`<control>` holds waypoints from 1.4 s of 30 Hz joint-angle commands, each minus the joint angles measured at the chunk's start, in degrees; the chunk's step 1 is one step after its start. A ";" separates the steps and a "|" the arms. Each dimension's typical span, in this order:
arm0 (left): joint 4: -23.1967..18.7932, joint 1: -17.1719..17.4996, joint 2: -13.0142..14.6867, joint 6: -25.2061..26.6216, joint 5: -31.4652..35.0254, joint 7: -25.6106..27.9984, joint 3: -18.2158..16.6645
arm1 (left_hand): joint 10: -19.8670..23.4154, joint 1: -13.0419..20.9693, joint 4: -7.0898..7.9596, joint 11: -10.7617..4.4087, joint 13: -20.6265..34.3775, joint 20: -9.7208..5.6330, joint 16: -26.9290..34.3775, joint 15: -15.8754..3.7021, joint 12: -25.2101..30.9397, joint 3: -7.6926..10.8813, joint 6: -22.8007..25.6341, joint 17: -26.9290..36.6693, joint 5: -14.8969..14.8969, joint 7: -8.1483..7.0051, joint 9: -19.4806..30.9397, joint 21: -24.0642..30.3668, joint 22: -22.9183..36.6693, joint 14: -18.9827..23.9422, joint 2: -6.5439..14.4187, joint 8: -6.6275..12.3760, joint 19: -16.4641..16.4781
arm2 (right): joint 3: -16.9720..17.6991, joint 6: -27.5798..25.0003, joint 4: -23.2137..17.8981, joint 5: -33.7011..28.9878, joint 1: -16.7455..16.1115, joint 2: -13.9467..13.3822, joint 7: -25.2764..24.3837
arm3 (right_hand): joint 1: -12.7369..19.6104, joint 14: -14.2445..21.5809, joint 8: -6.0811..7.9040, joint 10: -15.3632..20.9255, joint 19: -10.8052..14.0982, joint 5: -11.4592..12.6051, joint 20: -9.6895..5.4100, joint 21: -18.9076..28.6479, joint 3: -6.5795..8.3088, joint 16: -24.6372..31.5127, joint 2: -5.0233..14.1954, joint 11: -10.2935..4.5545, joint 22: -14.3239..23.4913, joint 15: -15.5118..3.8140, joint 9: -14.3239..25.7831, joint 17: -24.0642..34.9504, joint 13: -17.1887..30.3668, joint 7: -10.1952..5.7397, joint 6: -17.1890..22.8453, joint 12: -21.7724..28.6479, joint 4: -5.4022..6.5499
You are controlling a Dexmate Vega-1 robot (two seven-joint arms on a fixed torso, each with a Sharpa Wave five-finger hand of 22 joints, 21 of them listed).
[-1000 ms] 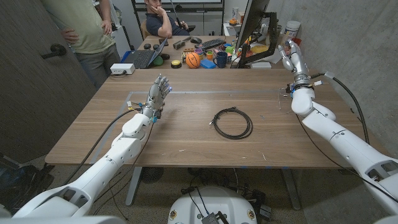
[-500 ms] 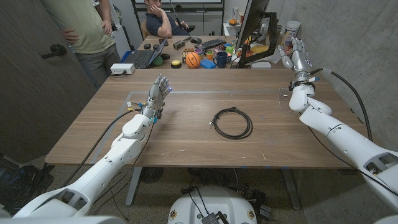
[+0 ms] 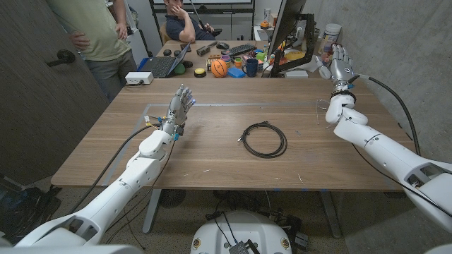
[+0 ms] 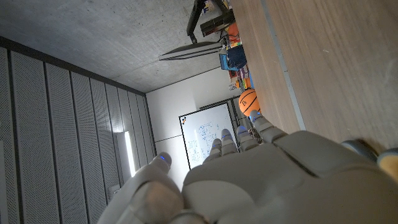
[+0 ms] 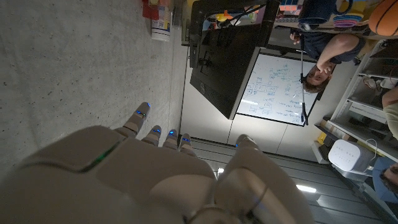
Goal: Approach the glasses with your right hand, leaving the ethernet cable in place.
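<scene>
Head view: my right hand (image 3: 341,62) raised at 2 o'clock, fingers apart, holding nothing.
Glasses (image 3: 322,113): faint on bench, beside right forearm.
Ethernet cable (image 3: 263,138): coiled mid-bench, untouched.
Progress: approach unfinished.

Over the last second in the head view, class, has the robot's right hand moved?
Yes. The right hand has shifted toward the table's far right corner and the concrete wall, judged against the coiled ethernet cable, which lies where it was. Its fingers point up, holding nothing.

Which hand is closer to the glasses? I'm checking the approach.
Right. The right hand is raised just above and behind the glasses at the table's right side; the left hand stands across the table, beyond the ethernet cable.
</scene>
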 commanded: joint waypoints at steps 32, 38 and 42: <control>-2.56 1.94 0.80 0.60 0.11 1.72 -0.52 | -0.78 -0.22 0.09 0.10 0.07 0.18 0.30 -0.05 0.15 -1.02 -0.51 0.31 0.50 0.19 0.26 -0.66 0.26 -0.66 1.57 0.19 0.39 | -12.73 -17.93 11.22 0.71 9.37 2.32 12.72 | 3.44 -3.53 0.48 -5.20 4.48 2.21 7.91 -3.05 -2.83 0.77 -1.78 -1.41 0.04 1.73 0.39 0.11 0.35 -6.10 -6.02 0.38 -1.54; -3.18 2.34 0.98 0.73 0.20 2.09 -0.59 | -0.83 -0.23 0.10 0.11 0.07 0.21 0.29 0.00 0.13 -1.14 -0.53 0.31 0.52 0.23 0.26 -0.71 0.26 -0.71 1.58 0.19 0.41 | -13.68 -17.70 12.16 1.39 9.83 2.21 14.65 | 4.59 -3.03 0.49 -5.39 6.46 2.55 7.87 -3.11 -2.90 0.90 -1.88 -2.04 0.01 1.66 0.35 0.08 0.33 -6.71 -6.21 0.37 -2.19; -3.74 2.71 1.17 0.86 0.29 2.50 -0.70 | -0.89 -0.24 0.11 0.13 0.07 0.23 0.30 0.01 0.11 -1.23 -0.53 0.31 0.54 0.26 0.26 -0.75 0.27 -0.70 1.58 0.20 0.42 | -13.98 -16.95 12.96 2.08 10.09 2.22 15.59 | 6.40 -2.20 0.57 -5.17 9.23 3.02 7.76 -3.26 -2.91 1.08 -1.84 -3.09 -0.02 1.51 0.33 0.05 0.31 -6.91 -6.33 0.49 -3.14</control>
